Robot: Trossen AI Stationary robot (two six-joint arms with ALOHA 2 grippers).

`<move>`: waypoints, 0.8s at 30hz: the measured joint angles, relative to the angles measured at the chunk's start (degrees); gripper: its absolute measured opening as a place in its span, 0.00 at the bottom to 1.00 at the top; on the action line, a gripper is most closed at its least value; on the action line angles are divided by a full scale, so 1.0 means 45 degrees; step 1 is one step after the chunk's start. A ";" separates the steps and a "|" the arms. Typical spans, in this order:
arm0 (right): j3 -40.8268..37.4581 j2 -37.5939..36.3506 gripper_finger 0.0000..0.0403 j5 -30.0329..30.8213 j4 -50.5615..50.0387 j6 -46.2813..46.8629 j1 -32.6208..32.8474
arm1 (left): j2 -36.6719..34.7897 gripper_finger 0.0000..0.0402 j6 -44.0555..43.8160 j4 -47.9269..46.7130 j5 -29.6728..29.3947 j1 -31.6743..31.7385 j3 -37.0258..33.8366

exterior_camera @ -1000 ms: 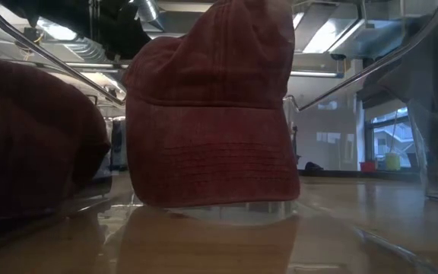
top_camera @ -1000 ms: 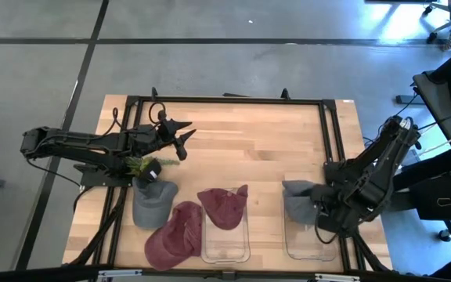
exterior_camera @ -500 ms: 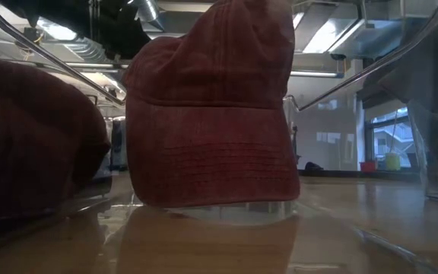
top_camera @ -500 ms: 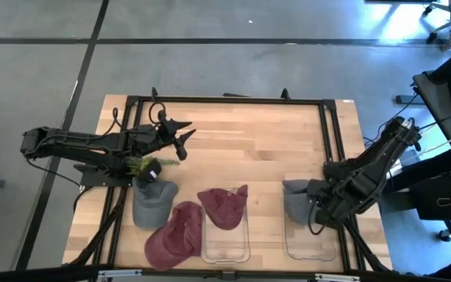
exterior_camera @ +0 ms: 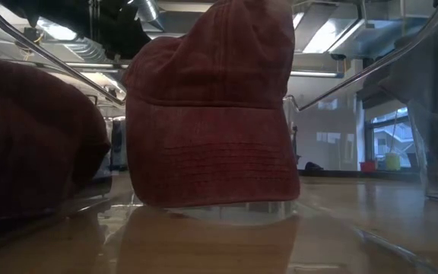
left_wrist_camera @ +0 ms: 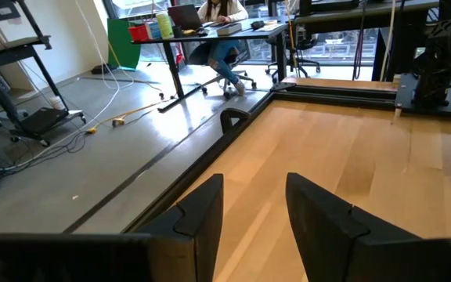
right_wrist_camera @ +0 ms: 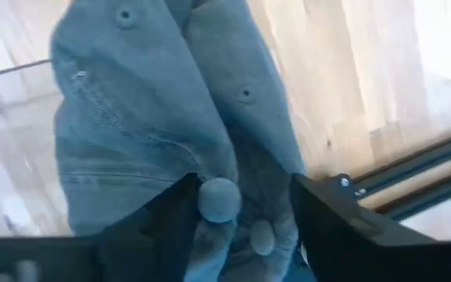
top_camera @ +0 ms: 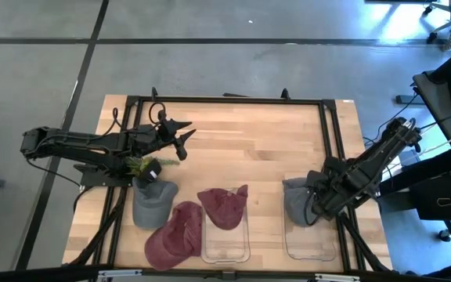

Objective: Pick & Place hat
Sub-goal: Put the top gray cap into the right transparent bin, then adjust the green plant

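Overhead inspection first: right gripper (top_camera: 308, 205) sits at the near right of the table (top_camera: 272, 141), opening to release a grey hat (top_camera: 294, 199) whose body hangs over the far rim of the right clear bin (top_camera: 310, 239). Left gripper (top_camera: 180, 141) hovers over the far left of the table, well apart from any hat. A second grey hat (top_camera: 152, 200) lies near the left edge under that arm, a maroon hat (top_camera: 174, 235) lies just beside it, and another maroon hat (top_camera: 225, 205) is draped on the far rim of the left clear bin (top_camera: 225, 239).

Table-level view: the draped maroon hat (exterior_camera: 211, 114) fills the middle, the other maroon hat (exterior_camera: 33, 137) bulks at one side; neither gripper can be made out.

Left wrist view: both fingers (left_wrist_camera: 202, 215) stand apart with bare table (left_wrist_camera: 351, 157) between them, nothing held (a person sits at a desk far off in the room).

Right wrist view: grey hat (right_wrist_camera: 147, 117) is bunched between the fingers (right_wrist_camera: 167, 215), its crown button showing in the gap, wood and the dark table frame (right_wrist_camera: 413, 176) beyond.

Judgement: the placing step is in hand, the hat set down at the bin and being released. The next move calls for drawing the opened gripper clear of the hat.
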 joint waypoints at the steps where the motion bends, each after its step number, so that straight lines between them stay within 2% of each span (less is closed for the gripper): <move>1: 0.0000 0.0000 0.55 -0.0119 -0.0012 -0.0107 -0.0056 | 0.0000 0.34 0.0000 -0.0002 0.0000 0.0000 0.0000; 6: 0.0628 0.0000 0.69 -0.0383 -0.0022 -0.0671 -0.0398 | 0.0000 0.33 0.0005 -0.0002 0.0005 0.0005 0.0000; 10: 0.1908 0.0000 0.73 -0.0037 -0.0009 -0.0828 -0.0675 | 0.0000 0.33 0.0003 -0.0019 0.0041 0.0000 0.0000; 16: 0.3772 -0.0005 0.73 0.3033 0.0099 -0.2292 -0.1136 | 0.0000 0.34 -0.0073 -0.0898 0.0809 -0.0019 0.0000; 18: 0.4202 -0.0005 0.73 0.3615 0.0319 -0.3249 -0.1469 | -0.0003 0.34 -0.0210 -0.1107 0.0810 -0.0028 0.0000; 21: 0.4496 -0.0014 0.73 0.3596 0.1111 -0.5110 -0.2261 | -0.0171 0.33 -0.0320 -0.2045 0.0699 -0.0148 0.0292; 24: 0.4417 -0.0005 0.73 0.2511 0.2447 -0.7154 -0.3539 | -0.0301 0.32 -0.1048 -0.5063 0.0150 -0.0384 0.1628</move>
